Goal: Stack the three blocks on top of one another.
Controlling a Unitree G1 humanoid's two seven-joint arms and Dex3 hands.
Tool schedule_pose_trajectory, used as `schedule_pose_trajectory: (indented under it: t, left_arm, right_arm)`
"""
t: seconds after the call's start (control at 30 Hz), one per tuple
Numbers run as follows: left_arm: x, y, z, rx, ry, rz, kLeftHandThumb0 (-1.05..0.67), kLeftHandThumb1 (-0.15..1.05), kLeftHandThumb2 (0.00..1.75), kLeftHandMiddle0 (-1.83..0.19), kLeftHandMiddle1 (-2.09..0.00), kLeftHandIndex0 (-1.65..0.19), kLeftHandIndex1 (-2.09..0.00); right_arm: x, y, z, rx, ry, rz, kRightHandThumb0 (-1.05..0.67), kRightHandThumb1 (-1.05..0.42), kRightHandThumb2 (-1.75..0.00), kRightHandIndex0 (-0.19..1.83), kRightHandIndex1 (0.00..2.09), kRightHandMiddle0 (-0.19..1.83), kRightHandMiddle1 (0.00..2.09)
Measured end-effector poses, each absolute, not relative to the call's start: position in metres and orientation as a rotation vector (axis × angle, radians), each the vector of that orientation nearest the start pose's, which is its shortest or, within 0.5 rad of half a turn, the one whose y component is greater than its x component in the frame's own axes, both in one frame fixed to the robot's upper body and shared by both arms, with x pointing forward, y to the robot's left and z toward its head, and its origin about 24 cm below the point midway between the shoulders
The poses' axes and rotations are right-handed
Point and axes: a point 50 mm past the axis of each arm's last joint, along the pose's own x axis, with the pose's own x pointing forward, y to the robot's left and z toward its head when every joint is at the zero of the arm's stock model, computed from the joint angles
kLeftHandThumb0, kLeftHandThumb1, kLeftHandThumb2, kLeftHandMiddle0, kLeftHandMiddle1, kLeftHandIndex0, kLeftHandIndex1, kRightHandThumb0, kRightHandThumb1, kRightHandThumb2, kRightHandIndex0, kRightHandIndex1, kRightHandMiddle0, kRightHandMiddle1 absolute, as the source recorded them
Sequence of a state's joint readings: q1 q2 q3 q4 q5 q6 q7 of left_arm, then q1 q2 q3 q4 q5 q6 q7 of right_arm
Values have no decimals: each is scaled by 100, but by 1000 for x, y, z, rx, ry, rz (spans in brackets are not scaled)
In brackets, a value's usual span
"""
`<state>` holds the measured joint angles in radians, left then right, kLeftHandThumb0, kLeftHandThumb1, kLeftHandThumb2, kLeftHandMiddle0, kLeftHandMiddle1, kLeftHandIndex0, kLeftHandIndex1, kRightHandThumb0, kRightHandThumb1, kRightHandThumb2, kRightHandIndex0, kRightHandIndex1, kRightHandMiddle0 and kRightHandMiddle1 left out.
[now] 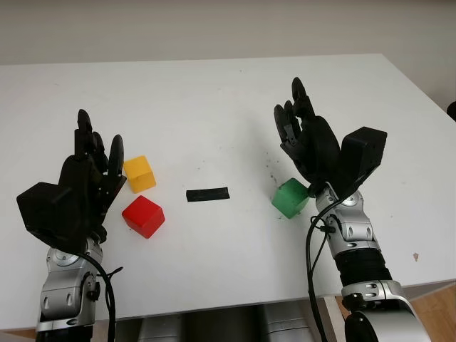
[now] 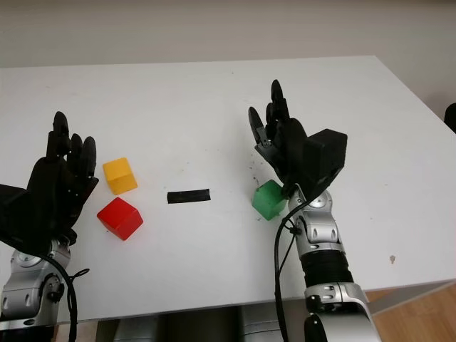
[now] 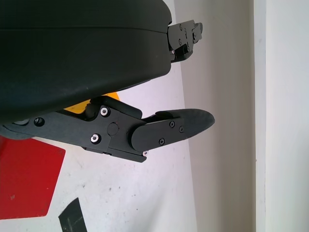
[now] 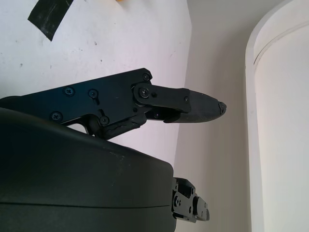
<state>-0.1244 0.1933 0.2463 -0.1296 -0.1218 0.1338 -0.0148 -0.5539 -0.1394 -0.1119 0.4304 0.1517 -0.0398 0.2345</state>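
Observation:
Three blocks lie apart on the white table [image 1: 214,100]. The yellow block [image 1: 140,174] sits left of centre, and the red block [image 1: 143,216] lies just in front of it. The green block [image 1: 290,197] lies right of centre. My left hand [image 1: 96,153] is open and hovers just left of the yellow and red blocks, holding nothing. My right hand [image 1: 296,117] is open, raised just behind and to the right of the green block, its palm above the block's right side. In the left wrist view the red block [image 3: 26,181] lies under the hand, with a sliver of the yellow block [image 3: 77,104].
A short strip of black tape [image 1: 207,194] lies on the table between the red and green blocks. The table's front edge [image 1: 214,308] runs close below both forearms. Its right edge [image 1: 427,92] slants away at the far right.

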Motion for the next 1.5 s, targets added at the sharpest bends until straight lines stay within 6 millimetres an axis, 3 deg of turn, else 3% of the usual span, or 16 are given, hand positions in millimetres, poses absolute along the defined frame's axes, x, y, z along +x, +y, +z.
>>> schedule_pose_trajectory:
  t: [0.4, 0.5, 0.63, 0.73, 0.87, 1.07, 1.37, 1.5]
  left_arm:
    - [275, 232, 111, 66, -158, 156, -53, 105, 55, 17, -2, 18, -1]
    - [274, 237, 116, 139, -173, 162, -53, 105, 46, -3, -11, 2, -9]
    - [268, 250, 137, 301, -241, 155, -50, 105, 25, -45, -22, -32, -27]
    - [262, 260, 161, 439, -309, 105, -47, 105, 16, -52, -21, -39, -31]
    - [257, 264, 182, 564, -304, -18, -44, 97, 7, -50, -17, -40, -31]
    - [255, 268, 211, 873, -215, -238, -58, 88, 4, -41, -9, -37, -27]
    - [254, 250, 226, 1373, -74, -471, -64, 83, 4, -19, -1, -30, -12]
    - [253, 238, 223, 1496, -54, -532, -64, 82, 4, -16, -1, -31, -10]
  right_arm:
    - [353, -157, 111, 36, -157, 236, -63, -105, -52, -19, 0, -19, 0]
    - [353, -159, 112, 43, -159, 233, -62, -105, -52, -19, 0, -19, 0]
    - [353, -164, 115, 39, -168, 233, -62, -105, -55, -19, 0, -19, 0]
    - [353, -169, 118, 35, -180, 241, -64, -105, -57, -19, 0, -19, 0]
    - [354, -171, 123, 48, -202, 252, -63, -105, -59, -19, 0, -19, 0]
    - [357, -173, 134, 45, -236, 259, -62, -105, -57, -19, 0, -19, 0]
    - [358, -174, 139, 34, -258, 254, -63, -105, -57, -19, 0, -19, 0]
    - [359, -173, 141, 31, -264, 253, -62, -105, -56, -19, 0, -19, 0]
